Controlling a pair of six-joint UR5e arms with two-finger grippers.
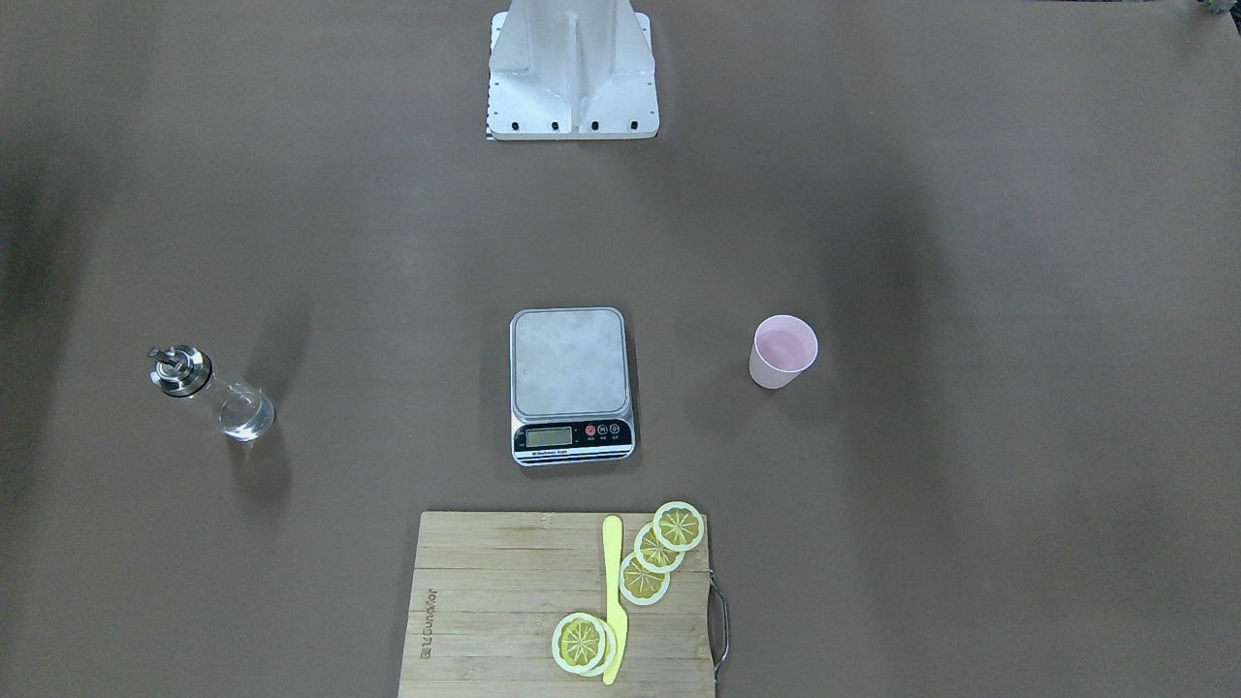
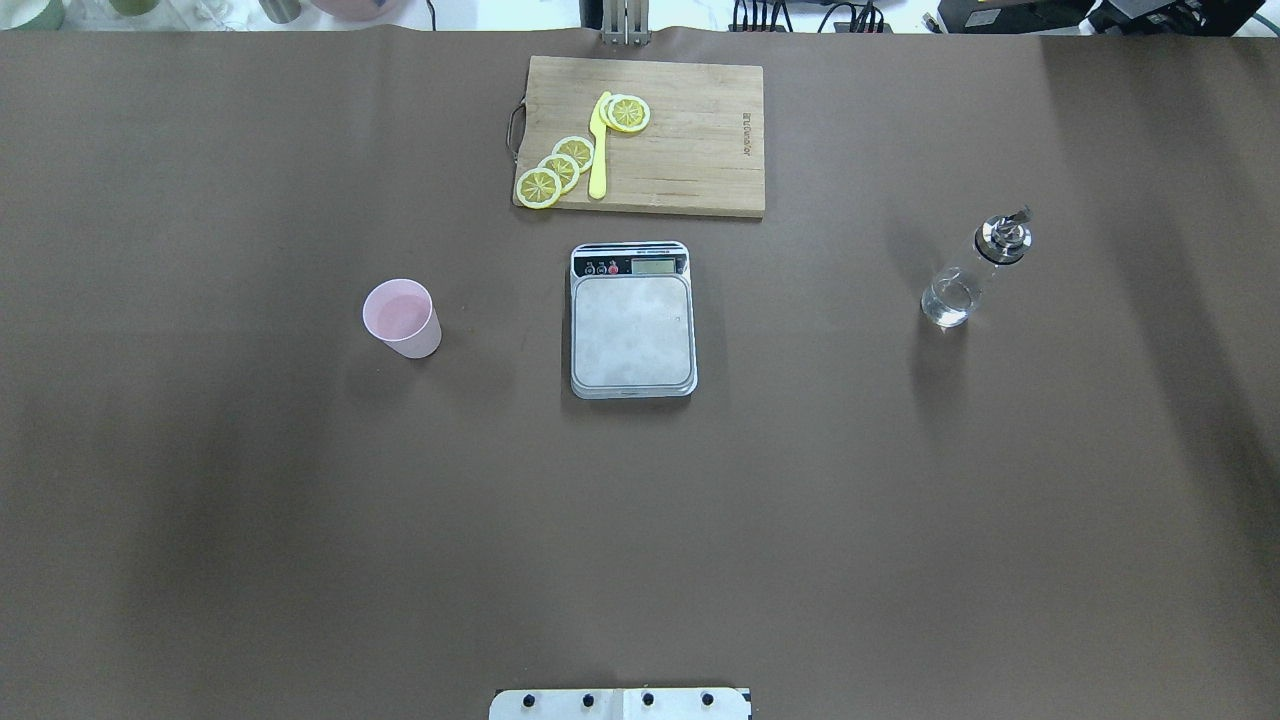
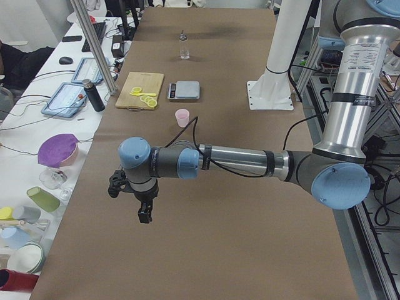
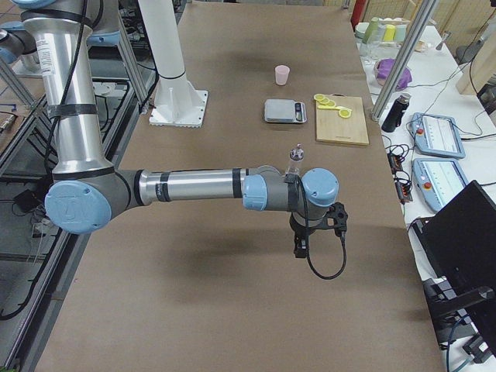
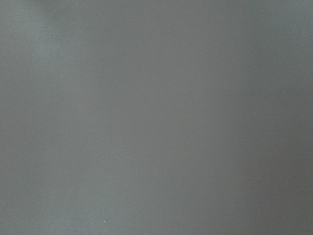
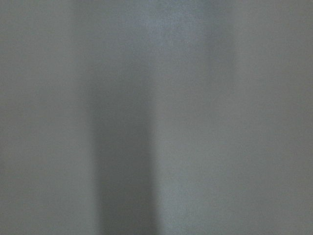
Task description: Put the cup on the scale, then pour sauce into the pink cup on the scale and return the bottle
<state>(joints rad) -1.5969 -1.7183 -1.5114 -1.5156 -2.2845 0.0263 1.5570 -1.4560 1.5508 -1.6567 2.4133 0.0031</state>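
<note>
The pale pink cup (image 1: pixel 783 351) (image 2: pixel 402 318) stands upright on the brown table, on the robot's left of the scale (image 1: pixel 570 364) (image 2: pixel 632 330). The scale's silver platform is bare. The clear glass bottle (image 1: pixel 213 393) (image 2: pixel 975 270) with its metal spout stands on the robot's right, with clear sauce (image 2: pixel 945 300) low in it. My left gripper (image 3: pixel 132 199) shows only in the exterior left view, far from the cup (image 3: pixel 182 117). My right gripper (image 4: pixel 316 231) shows only in the exterior right view, away from the bottle (image 4: pixel 295 159). I cannot tell whether either is open or shut. Both wrist views show only blurred table.
A wooden cutting board (image 1: pixel 504 620) (image 2: pixel 690 150) lies beyond the scale, with several lemon slices (image 2: pixel 560 168) and a yellow knife (image 2: pixel 598 145) on it. The robot's white base (image 1: pixel 572 78) stands at the near edge. A side table with clutter (image 3: pixel 56 150) runs along the far side.
</note>
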